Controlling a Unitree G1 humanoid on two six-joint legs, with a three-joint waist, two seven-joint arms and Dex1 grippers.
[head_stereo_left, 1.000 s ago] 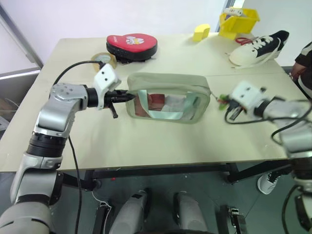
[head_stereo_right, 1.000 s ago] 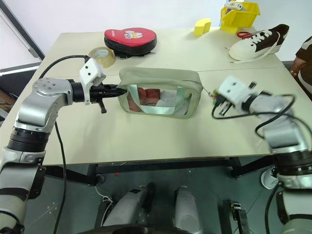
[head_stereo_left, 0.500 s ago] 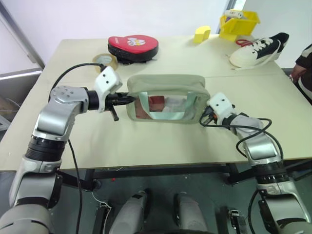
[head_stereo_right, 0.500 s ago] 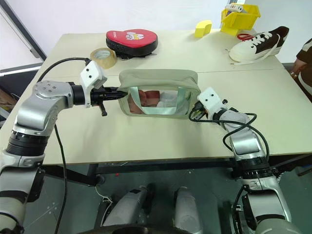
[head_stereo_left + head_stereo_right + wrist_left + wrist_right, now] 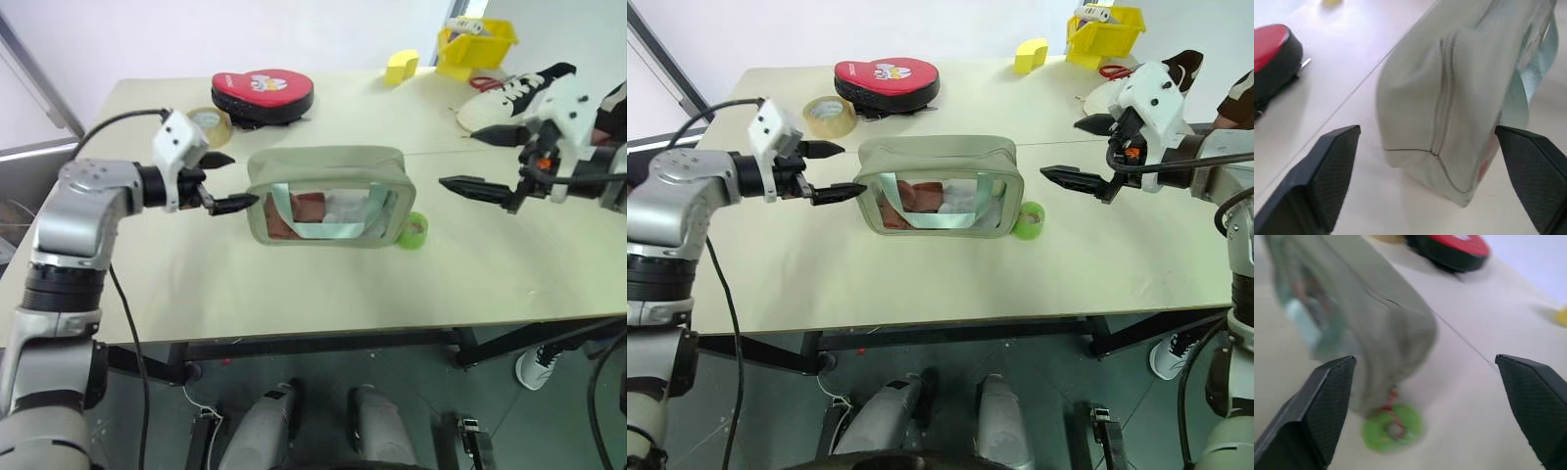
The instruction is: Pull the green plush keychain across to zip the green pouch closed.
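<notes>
The green pouch stands upright mid-table, its clear window facing me and reddish items inside. Its zip runs down the end seen in the left wrist view. The green plush keychain lies flat on the table at the pouch's right end, joined to it by a short chain. My left gripper is open just off the pouch's left end, holding nothing. My right gripper is open, raised to the right of the pouch and clear of the keychain.
A red-and-black pad and a tape roll lie behind the pouch. At the back right are a yellow block, a yellow bin and a sneaker. A person stands at the right edge.
Both grippers have opened. The right one let go of the keychain, which now lies on the table, and rose away to the right. The left one drew back from the pouch's end.
</notes>
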